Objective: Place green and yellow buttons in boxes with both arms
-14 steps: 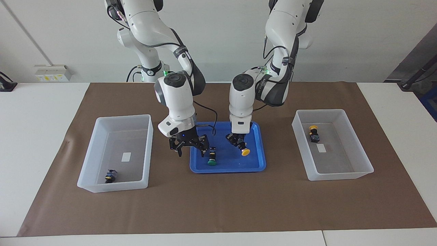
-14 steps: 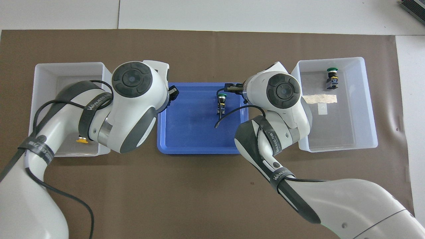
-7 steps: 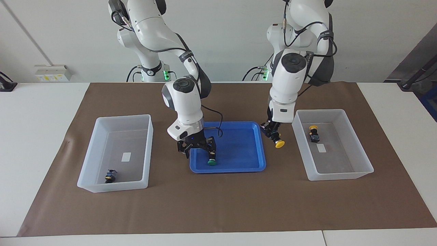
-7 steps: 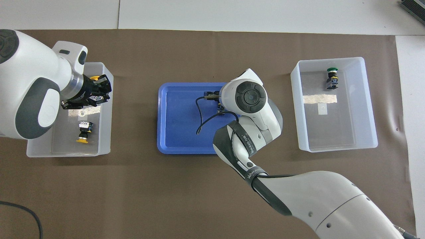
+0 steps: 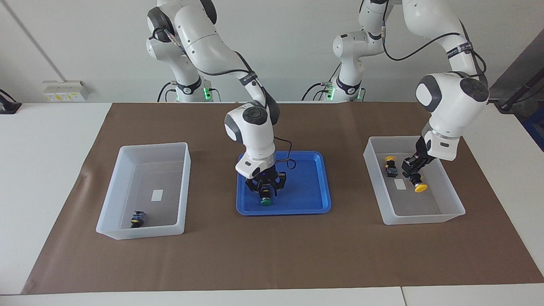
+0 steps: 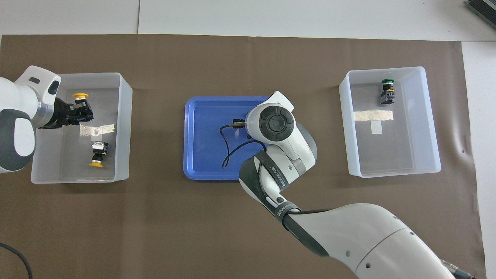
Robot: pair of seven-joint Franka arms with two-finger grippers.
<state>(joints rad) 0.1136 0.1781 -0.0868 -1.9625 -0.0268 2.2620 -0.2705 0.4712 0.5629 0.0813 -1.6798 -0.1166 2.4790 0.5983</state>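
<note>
My left gripper (image 5: pixel 414 175) is shut on a yellow button (image 5: pixel 420 188) and holds it over the box (image 5: pixel 399 138) at the left arm's end, cap tilted downward. Another yellow button (image 5: pixel 390 166) lies on that box's floor. In the overhead view the left gripper (image 6: pixel 83 112) and its held yellow button (image 6: pixel 80 96) hang above the same box (image 6: pixel 124 128). My right gripper (image 5: pixel 266 189) stands down in the blue tray (image 5: pixel 304 193), its fingertips closing on the green button (image 5: pixel 266 201). The right arm's wrist hides this from overhead. A second green button (image 6: pixel 387 90) lies in the other box (image 6: pixel 387 69).
Brown paper covers the middle of the white table. The blue tray (image 6: pixel 205 135) sits between the two boxes. The box at the right arm's end (image 5: pixel 153 145) has a white label on its floor. A black cable loops from the right wrist over the tray.
The left arm carried the yellow button from the tray to over the box at its end. The right gripper slid over the green button, lowered and began closing on it.
</note>
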